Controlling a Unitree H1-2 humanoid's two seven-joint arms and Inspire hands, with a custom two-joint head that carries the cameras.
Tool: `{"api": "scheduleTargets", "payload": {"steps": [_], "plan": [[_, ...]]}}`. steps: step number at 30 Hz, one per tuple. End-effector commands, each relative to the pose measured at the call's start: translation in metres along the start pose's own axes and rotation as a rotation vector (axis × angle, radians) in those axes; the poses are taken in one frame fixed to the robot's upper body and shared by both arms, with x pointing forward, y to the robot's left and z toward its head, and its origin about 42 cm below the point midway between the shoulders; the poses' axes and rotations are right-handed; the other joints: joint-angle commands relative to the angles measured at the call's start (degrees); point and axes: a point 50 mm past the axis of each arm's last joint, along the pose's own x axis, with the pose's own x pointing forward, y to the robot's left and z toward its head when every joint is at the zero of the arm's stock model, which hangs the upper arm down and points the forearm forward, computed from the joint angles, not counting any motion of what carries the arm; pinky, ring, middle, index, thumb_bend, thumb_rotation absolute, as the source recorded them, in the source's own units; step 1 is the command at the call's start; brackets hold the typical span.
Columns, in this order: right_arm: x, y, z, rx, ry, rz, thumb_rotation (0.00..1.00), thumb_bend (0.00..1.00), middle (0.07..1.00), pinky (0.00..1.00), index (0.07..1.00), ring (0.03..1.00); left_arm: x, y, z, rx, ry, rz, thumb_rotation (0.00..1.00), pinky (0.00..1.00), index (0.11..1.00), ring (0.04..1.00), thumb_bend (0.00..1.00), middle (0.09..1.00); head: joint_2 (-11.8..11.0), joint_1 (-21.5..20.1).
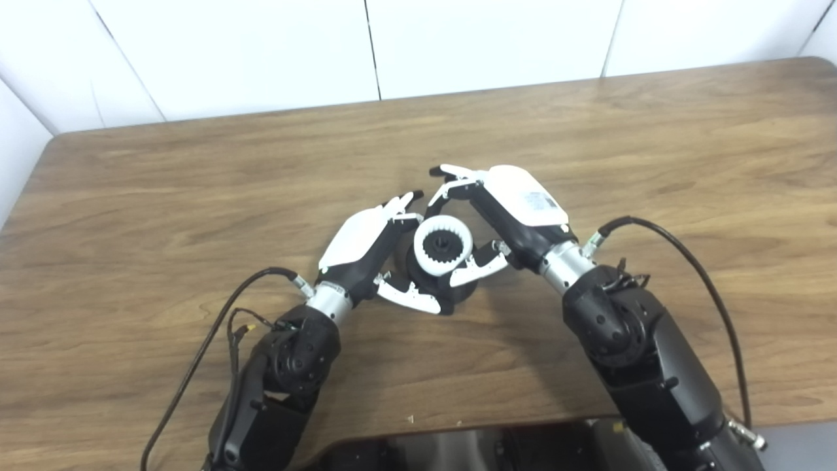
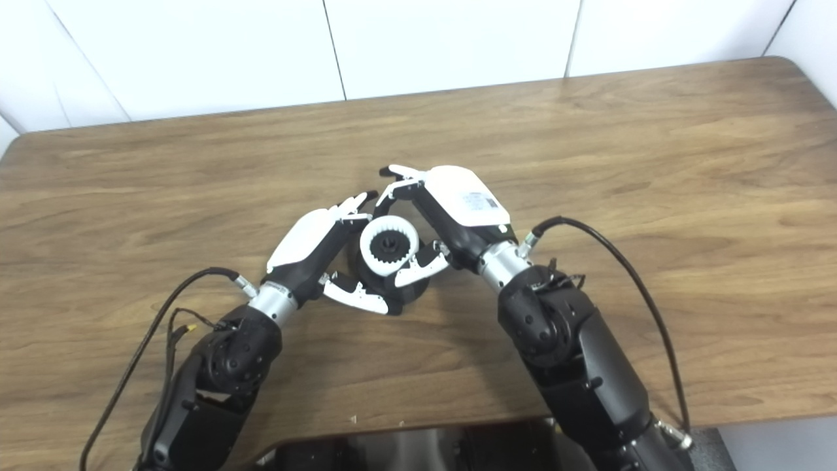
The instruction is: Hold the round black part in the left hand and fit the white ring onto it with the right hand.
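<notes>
One wooden table [image 1: 588, 144], white walls [image 1: 261, 52]

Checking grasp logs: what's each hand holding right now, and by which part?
Left hand grips the round black part by its left side wall. Right hand holds the white ring by its outer rim, seated on the part's top.

Round part [image 1: 451, 288] near table [image 1: 196, 176] centre, between both hands. Ring [image 1: 443, 244] on top of part. Left hand [image 1: 376, 252] at part's left side, thumb before it. Right hand [image 1: 503, 212] at right side, fingers behind ring, thumb before it. Cables trail beside both forearms.
</notes>
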Motion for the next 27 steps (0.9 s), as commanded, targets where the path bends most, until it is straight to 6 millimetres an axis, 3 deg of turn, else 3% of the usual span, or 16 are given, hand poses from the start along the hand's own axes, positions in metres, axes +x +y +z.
{"api": "scheduleTargets", "payload": {"steps": [1,3,7,19,27], "plan": [[0.001,-0.012,-0.003,-0.037,0.025,0.015,0.45,0.93,0.976,0.87,0.779,0.943,0.008,0.018,0.017,0.01,-0.079,0.057,0.32,1.0,0.601,1.0,0.97,1.0,0.09,-0.26],[0.001,-0.017,-0.006,-0.032,0.034,0.032,0.56,0.99,0.995,0.89,0.828,0.969,0.008,0.019,0.016,0.003,-0.078,0.056,0.31,1.0,0.601,1.0,0.97,1.0,0.05,-0.21],[-0.001,-0.023,-0.008,-0.037,0.031,0.05,0.64,1.0,1.0,0.9,0.848,0.976,0.008,0.02,0.016,0.009,-0.081,0.06,0.37,1.0,0.601,1.0,0.99,1.0,0.07,-0.01],[-0.004,-0.023,-0.01,-0.024,0.022,0.068,0.62,1.0,1.0,0.9,0.846,0.97,0.006,0.022,0.015,0.009,-0.078,0.06,0.39,1.0,0.602,1.0,0.98,1.0,-0.5,0.04],[-0.011,-0.034,-0.017,-0.021,0.029,0.148,0.52,1.0,1.0,0.92,0.918,1.0,0.004,0.021,0.014,0.008,-0.076,0.064,0.33,1.0,0.597,1.0,0.96,1.0,-1.1,-0.17]]}}
